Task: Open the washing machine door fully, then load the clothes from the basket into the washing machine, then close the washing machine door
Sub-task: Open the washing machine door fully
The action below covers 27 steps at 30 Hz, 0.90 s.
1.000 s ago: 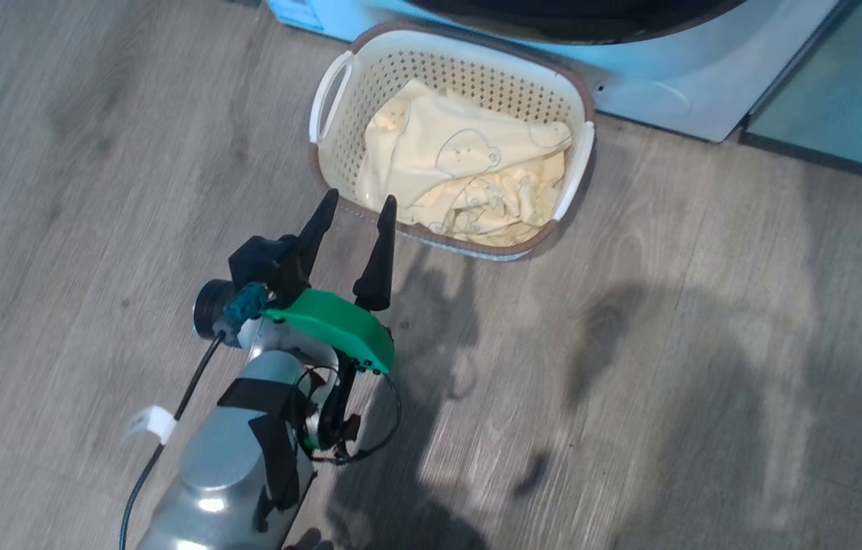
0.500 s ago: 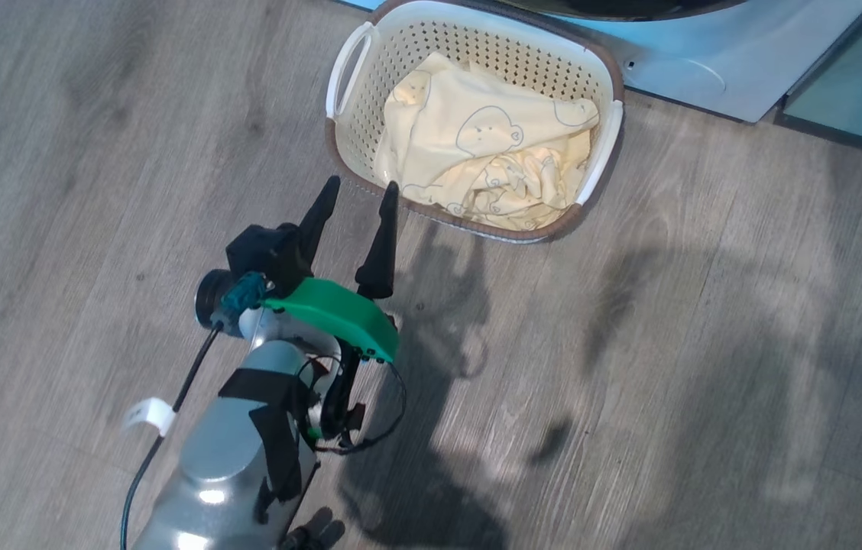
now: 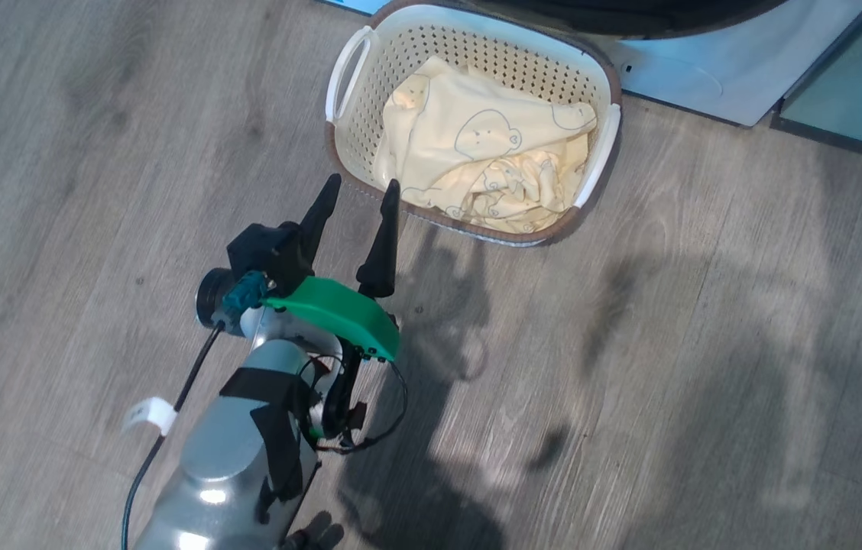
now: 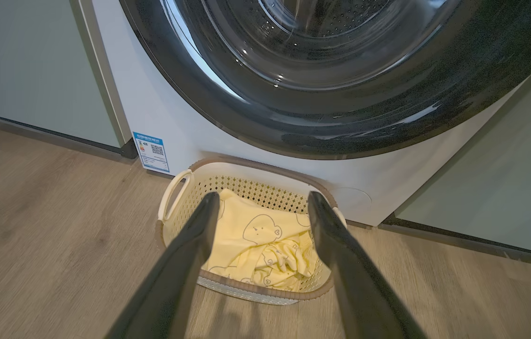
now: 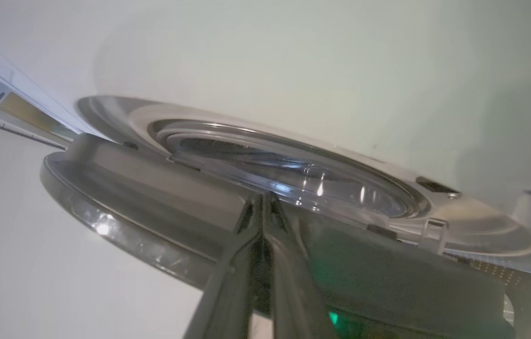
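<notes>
Your left gripper hangs over the wood floor with its fingers spread wide and nothing between them, the tips just short of the basket's near rim. The basket sits on the floor against the washing machine, with the clothes piled inside, bear print up. Above it you see the washing machine door, black rim around glass. Your right gripper has its fingers pressed together, empty, with the tips at the door's edge. You cannot tell whether they touch it.

Cream perforated basket — brown rim, white handles. Pale yellow clothes printed with outlined bear faces. White washing machine — washing machine door glossy black-rimmed. Grey wood-grain floor.
</notes>
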Motion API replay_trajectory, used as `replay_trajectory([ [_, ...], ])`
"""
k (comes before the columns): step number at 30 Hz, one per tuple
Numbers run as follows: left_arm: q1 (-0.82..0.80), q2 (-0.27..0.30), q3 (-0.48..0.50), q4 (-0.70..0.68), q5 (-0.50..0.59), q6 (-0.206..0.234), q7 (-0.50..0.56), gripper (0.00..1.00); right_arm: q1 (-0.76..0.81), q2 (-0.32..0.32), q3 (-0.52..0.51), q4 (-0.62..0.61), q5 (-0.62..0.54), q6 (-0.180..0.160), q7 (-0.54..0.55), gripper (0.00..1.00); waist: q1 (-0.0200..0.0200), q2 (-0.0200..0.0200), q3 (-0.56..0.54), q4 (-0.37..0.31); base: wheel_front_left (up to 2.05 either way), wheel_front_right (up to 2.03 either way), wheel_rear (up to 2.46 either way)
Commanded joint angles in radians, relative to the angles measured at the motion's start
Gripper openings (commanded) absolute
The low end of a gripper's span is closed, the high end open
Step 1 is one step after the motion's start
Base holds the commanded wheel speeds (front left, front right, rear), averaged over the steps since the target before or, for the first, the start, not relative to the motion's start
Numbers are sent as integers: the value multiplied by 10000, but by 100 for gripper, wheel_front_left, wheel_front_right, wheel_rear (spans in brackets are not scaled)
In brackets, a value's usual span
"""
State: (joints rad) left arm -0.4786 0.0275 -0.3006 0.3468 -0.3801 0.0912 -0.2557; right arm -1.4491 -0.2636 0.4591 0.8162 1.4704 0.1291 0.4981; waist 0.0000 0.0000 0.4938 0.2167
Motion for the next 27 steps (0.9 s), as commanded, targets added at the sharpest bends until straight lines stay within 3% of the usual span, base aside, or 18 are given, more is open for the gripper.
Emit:
replay_trajectory([
  [1, -171, 227, 248, -253, -66, 11, -61, 100, -150, 281, 16, -252, 176, 16, 161, 0, 0, 0, -43, 1, 0, 0, 0],
  [27, 178, 227, 435, 95, 73, -160, -61, 100, 1260, 401, 359, -619, 1003, 16, 1739, 0, 0, 0, -1097, -32, 0, 0, 0],
])
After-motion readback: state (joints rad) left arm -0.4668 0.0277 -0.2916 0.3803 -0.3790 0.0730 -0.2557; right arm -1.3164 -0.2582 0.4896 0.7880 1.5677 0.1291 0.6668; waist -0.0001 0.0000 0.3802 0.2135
